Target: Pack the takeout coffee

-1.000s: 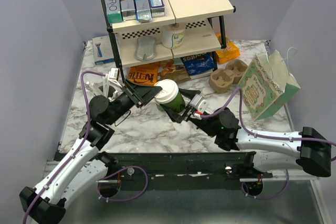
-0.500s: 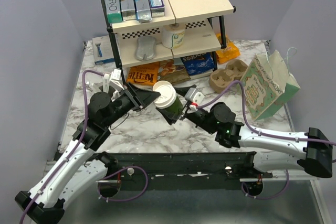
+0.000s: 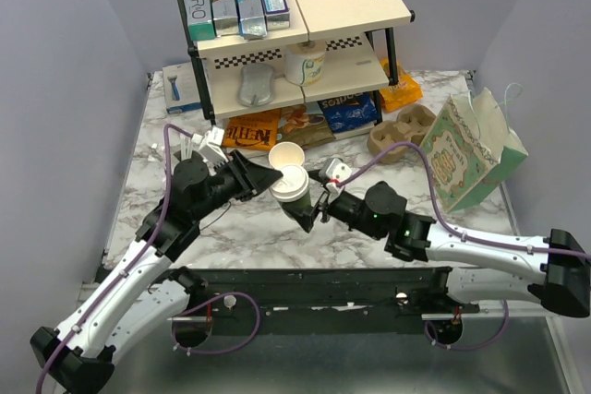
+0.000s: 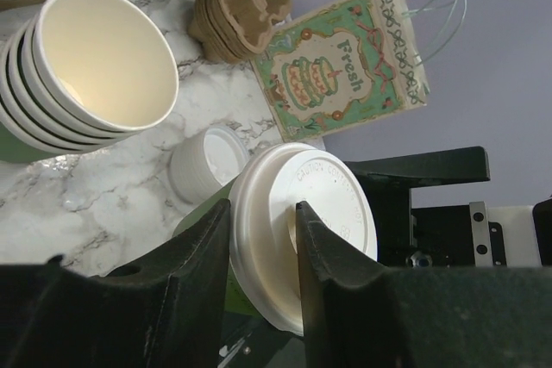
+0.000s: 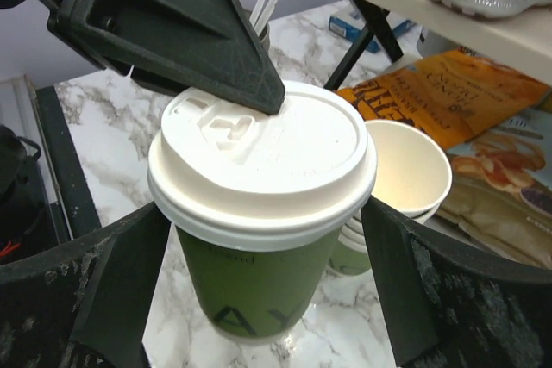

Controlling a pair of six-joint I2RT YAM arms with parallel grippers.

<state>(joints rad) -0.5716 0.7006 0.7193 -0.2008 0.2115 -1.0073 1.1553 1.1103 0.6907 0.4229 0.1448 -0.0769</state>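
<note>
My L gripper (image 4: 261, 213) pinches the takeout coffee (image 5: 254, 286) by its lid (image 4: 323, 204), just beside the cup stack (image 4: 95, 66). R gripper (image 5: 265, 213) is wide open round it, not touching. Lid grip looks weak, so I'd go slow, upright, to the bag (image 3: 471, 149).

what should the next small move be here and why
Probably draw the right gripper back off the cup. Its jaws stand open on either side of the cup, while the left gripper pinches the rim of the lid, so the left arm seems to have it. Clearing the right would let the left carry it on.
</note>
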